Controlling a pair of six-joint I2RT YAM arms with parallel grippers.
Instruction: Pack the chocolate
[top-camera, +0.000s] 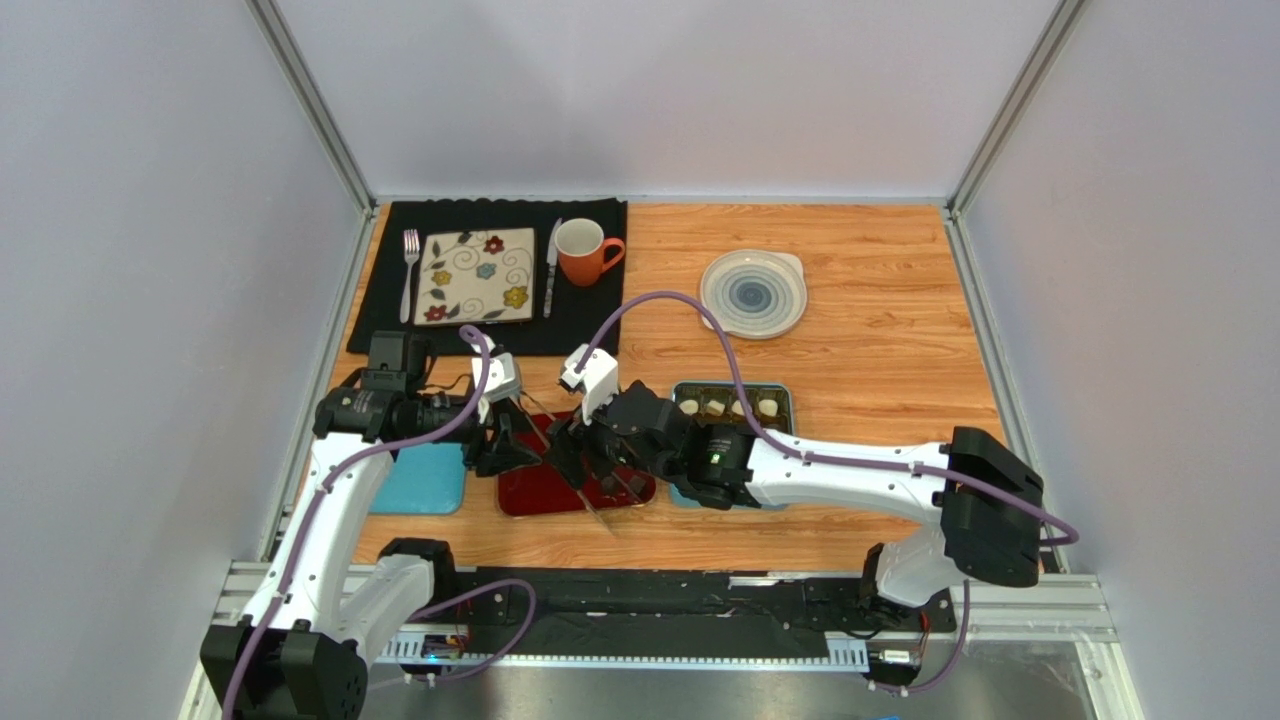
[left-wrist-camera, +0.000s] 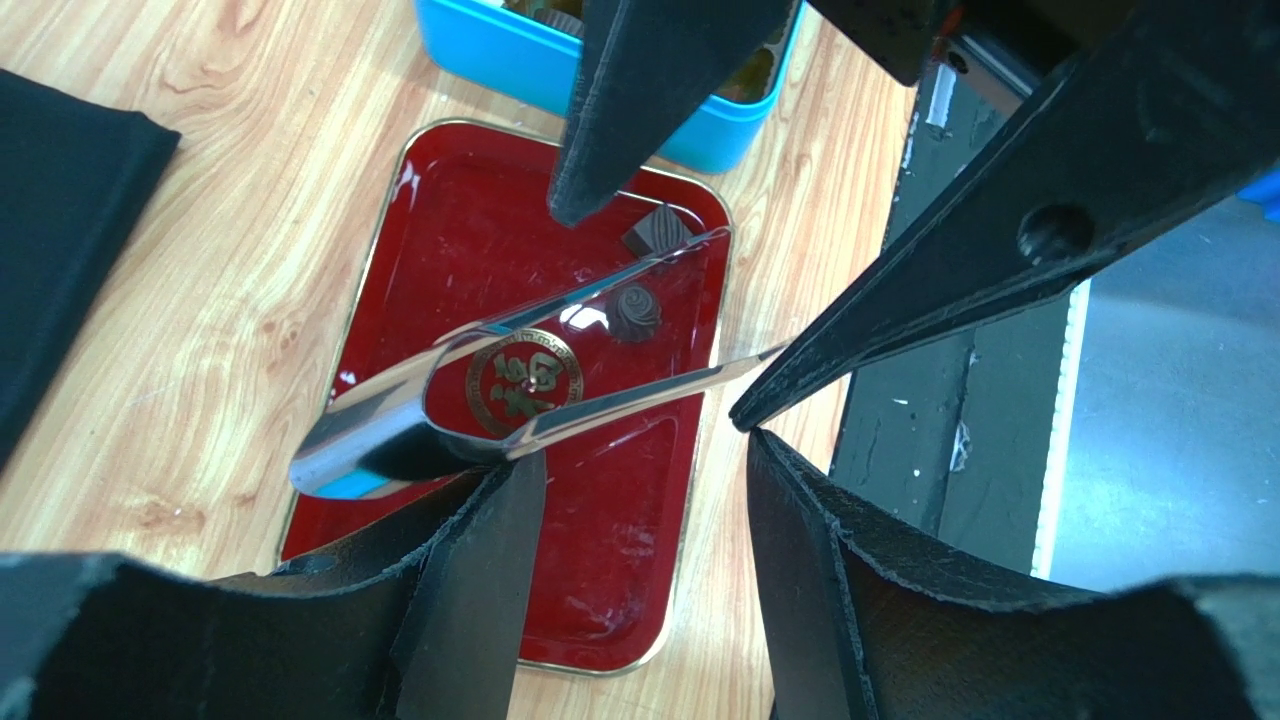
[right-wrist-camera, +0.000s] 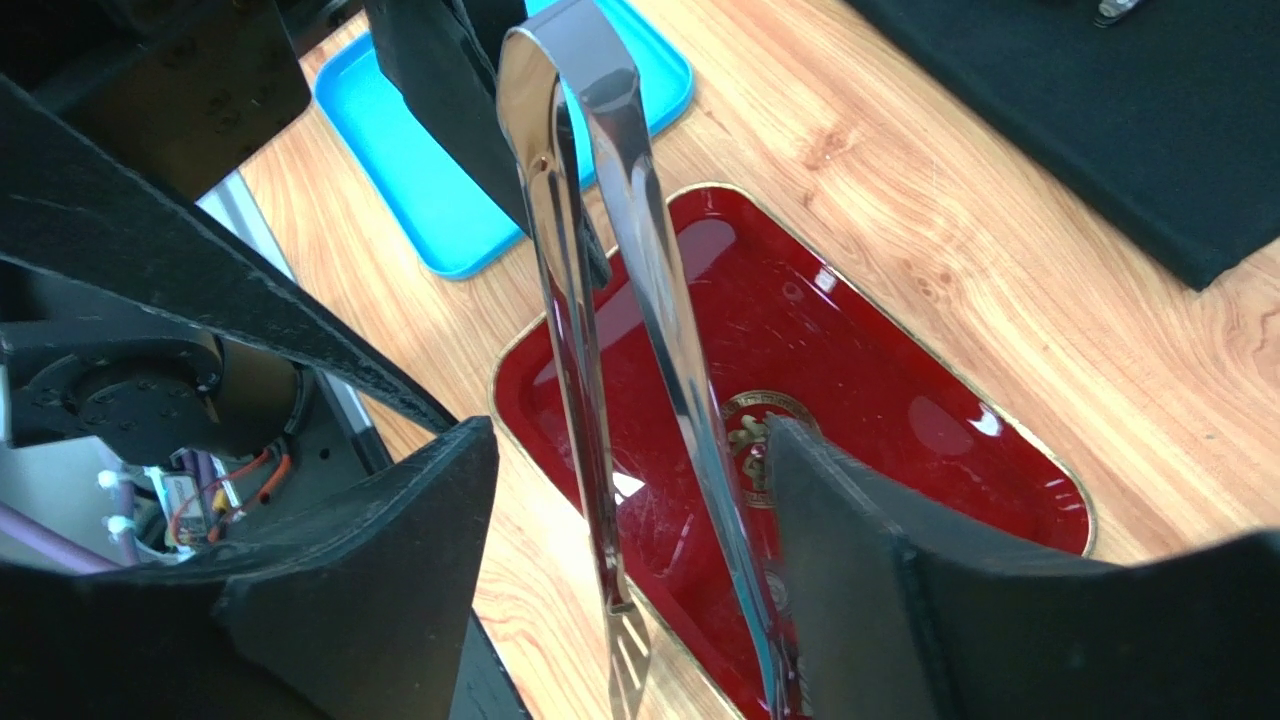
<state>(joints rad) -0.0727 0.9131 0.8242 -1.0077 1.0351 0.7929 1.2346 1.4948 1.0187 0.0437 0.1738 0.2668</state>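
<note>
The tray (left-wrist-camera: 451, 225) is glossy red, chocolates (left-wrist-camera: 636, 309) dark brown, tongs (left-wrist-camera: 361, 438) mirror-silver, box (left-wrist-camera: 496, 45) bright blue, tabletop (left-wrist-camera: 226, 225) orange-brown wood grain.

Two bonbons (left-wrist-camera: 636, 308) on red tray (left-wrist-camera: 451, 210); one tongs (left-wrist-camera: 361, 438).

Legible text: none.

Item 1: round gold emblem (left-wrist-camera: 523, 378), sitting mid-frame in the left wrist view, on the middle of the red tray (left-wrist-camera: 451, 225) and showing between the two arms of the metal tongs (left-wrist-camera: 361, 435). Its outer ring and central figure are coming out too small and blurred to read.

The same emblem is appearing lower centre in the right wrist view, partly hidden behind the tongs and again unreadable.
</note>
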